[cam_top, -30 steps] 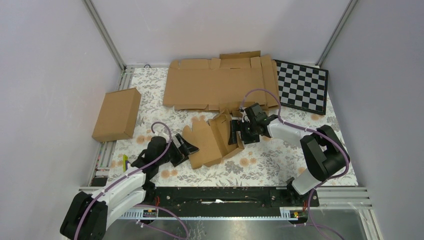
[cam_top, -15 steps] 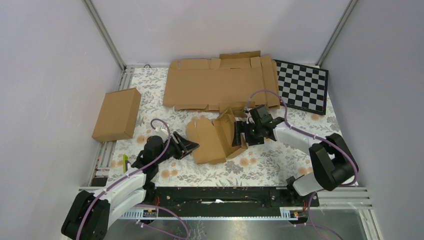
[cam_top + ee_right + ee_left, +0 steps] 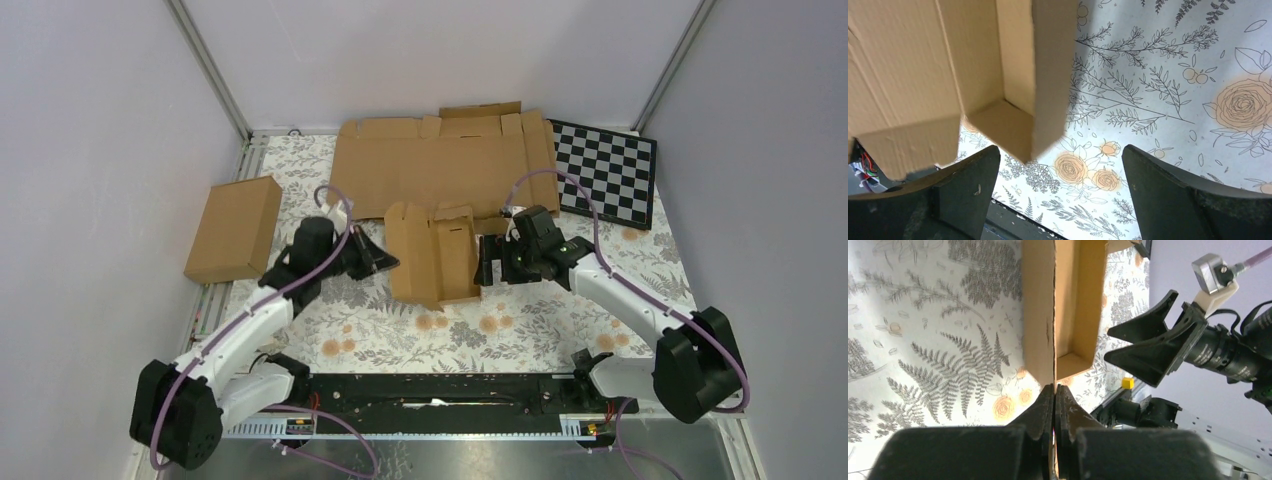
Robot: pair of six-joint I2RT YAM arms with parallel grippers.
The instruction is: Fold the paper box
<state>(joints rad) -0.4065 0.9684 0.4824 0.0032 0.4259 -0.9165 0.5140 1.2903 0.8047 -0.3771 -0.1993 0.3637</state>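
You have bright, even light from overhead in all three views, with no glare. From the top camera everything is sharp except the moving left arm, and the arms throw only faint, soft shadows on the flowered cloth (image 3: pixel 520 335). The left gripper (image 3: pixel 1055 389) shows dark and soft-edged close to its lens, while the paper box (image 3: pixel 1038 315) beyond is crisp. The right gripper (image 3: pixel 1060 150) blurs likewise, and the box lays a grey shadow beside itself.

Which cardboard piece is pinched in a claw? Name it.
The small half-folded paper box in the middle; the left claw is shut on its wall. The closed carton at left and the flat cardboard sheets behind lie untouched.
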